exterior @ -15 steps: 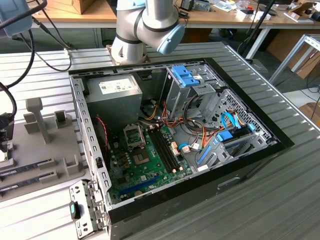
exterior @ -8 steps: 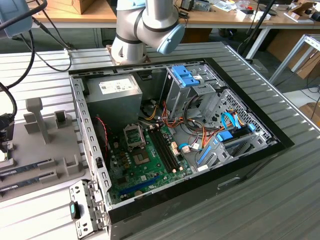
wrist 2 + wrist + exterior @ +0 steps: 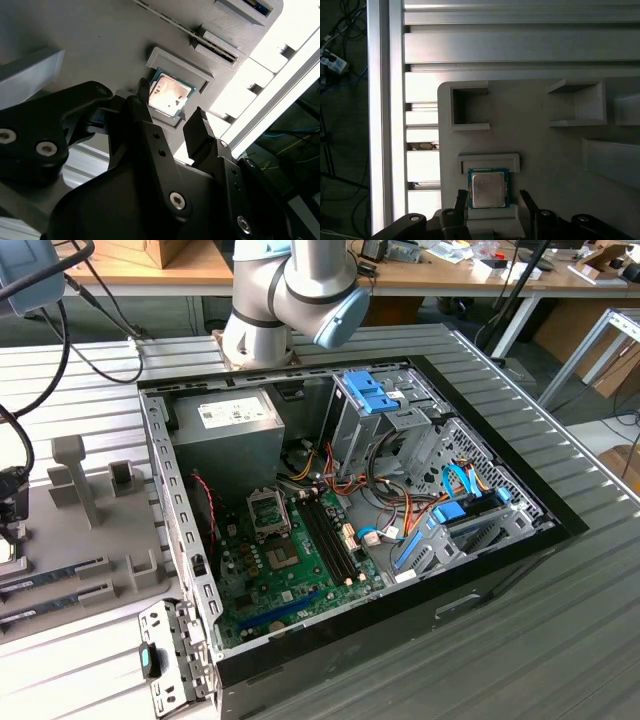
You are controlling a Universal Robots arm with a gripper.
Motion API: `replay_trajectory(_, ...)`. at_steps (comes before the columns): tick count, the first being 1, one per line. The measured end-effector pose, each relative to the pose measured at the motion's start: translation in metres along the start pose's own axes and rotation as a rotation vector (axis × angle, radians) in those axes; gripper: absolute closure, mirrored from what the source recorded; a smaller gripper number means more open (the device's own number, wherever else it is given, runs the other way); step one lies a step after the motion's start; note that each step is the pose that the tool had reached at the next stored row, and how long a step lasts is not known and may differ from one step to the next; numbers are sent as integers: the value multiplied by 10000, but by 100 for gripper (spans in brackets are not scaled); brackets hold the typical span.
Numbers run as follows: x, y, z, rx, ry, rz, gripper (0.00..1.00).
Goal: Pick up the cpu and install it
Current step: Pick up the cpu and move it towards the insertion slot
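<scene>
The exterior view stands high and well back, looking obliquely down over the open computer case (image 3: 330, 638) on the slatted surface (image 3: 540, 650). The arm (image 3: 295, 285) is at the far end and the grey tray (image 3: 100, 525) is at the exterior view's left edge. Both wrist views sit close above that tray, looking past the gripper (image 3: 492, 194) (image 3: 171, 102) at the cpu (image 3: 488, 188) (image 3: 170, 94). The first wrist view faces almost straight down, the second wrist view at a slant.

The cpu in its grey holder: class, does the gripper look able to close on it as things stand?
Probably yes. In the first wrist view the gripper is open with a finger either side of the cpu, which lies flat and uncovered in the grey holder; nothing sits between.
</scene>
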State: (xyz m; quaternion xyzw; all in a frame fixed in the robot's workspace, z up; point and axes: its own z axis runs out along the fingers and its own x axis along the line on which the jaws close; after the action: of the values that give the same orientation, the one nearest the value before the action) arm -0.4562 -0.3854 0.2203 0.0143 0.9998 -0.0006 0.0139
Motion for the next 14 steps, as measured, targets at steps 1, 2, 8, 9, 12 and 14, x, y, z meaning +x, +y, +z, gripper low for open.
replay_trajectory(1, 0, 0, 0, 0, 0, 0, 44)
replay_trajectory(2, 0, 0, 0, 0, 0, 0, 44)
replay_trajectory(8, 0, -1, 6, 0, 0, 0, 44)
replay_trajectory(9, 0, -1, 8, 0, 0, 0, 44)
replay_trajectory(12, -1, -1, 14, 0, 1, 0, 44)
replay_trajectory(14, -1, -1, 17, 0, 0, 0, 44)
